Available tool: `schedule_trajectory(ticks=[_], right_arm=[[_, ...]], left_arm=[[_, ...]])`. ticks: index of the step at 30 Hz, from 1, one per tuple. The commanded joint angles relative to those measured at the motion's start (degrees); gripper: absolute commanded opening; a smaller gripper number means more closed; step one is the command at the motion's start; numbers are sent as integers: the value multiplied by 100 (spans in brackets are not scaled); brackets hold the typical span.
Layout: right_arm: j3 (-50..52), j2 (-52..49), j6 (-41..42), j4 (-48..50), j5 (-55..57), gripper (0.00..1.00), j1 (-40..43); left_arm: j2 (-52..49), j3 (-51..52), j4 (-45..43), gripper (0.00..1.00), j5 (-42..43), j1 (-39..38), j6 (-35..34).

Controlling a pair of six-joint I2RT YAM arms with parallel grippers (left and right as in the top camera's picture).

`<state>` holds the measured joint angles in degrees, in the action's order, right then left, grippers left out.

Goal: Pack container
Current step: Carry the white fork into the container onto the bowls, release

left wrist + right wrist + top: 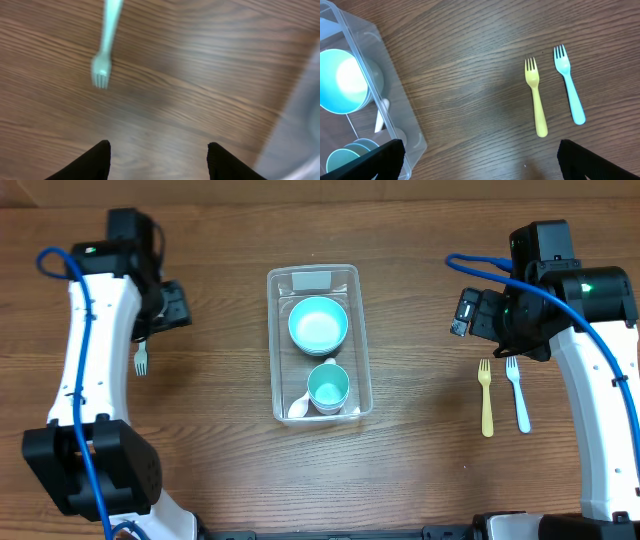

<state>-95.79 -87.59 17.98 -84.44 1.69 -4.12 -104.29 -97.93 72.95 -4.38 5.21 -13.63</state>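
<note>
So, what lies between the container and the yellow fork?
Only bare table; nothing sits between container and yellow fork, as the overhead and right wrist views show.

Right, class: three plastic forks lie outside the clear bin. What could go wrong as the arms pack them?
1. The yellow plastic fork and light blue plastic fork lie close side by side; the right fingers closing on one might knock the other.
2. The clear rectangular plastic container already holds a teal round bowl and teal cup, so a dropped fork may land propped on them.
</note>
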Motion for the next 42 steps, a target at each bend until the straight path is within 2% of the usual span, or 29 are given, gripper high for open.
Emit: schedule_trajectory(ticks=[1,5,9,13,17,22,26,34,36,37,38,42], right_arm=[[-131,111,2,28,35,100,24],[-131,111,2,28,35,100,24],[-131,111,2,28,35,100,24],[-131,111,2,28,35,100,24],[-131,111,2,31,35,100,24],[-131,111,2,31,35,100,24],[-131,111,2,31,37,100,24],[-131,111,2,31,35,100,24],[-131,111,2,31,35,100,24],[-131,111,2,31,35,100,24],[-131,111,2,31,35,100,24],[-131,111,0,31,35,100,24]], left_arm=[[-46,660,-437,62,-28,505,378],[-46,1620,-1226,65,142,1036,450],[-46,2295,-2050,72,162,1241,752],[-50,2647,-2894,70,391,1318,898],[-63,2883,-3606,69,544,1318,1375],[-341,2920,-3936,64,538,1329,1794],[-866,2920,-4207,70,330,1364,2146],[-1534,2920,-4959,69,334,1390,2186],[-1626,2920,-5031,56,413,1390,2179],[-1679,2920,-5036,39,584,1390,2179],[-1696,2920,-5031,33,678,1390,2177],[-1705,2907,-5051,29,721,1388,2177]])
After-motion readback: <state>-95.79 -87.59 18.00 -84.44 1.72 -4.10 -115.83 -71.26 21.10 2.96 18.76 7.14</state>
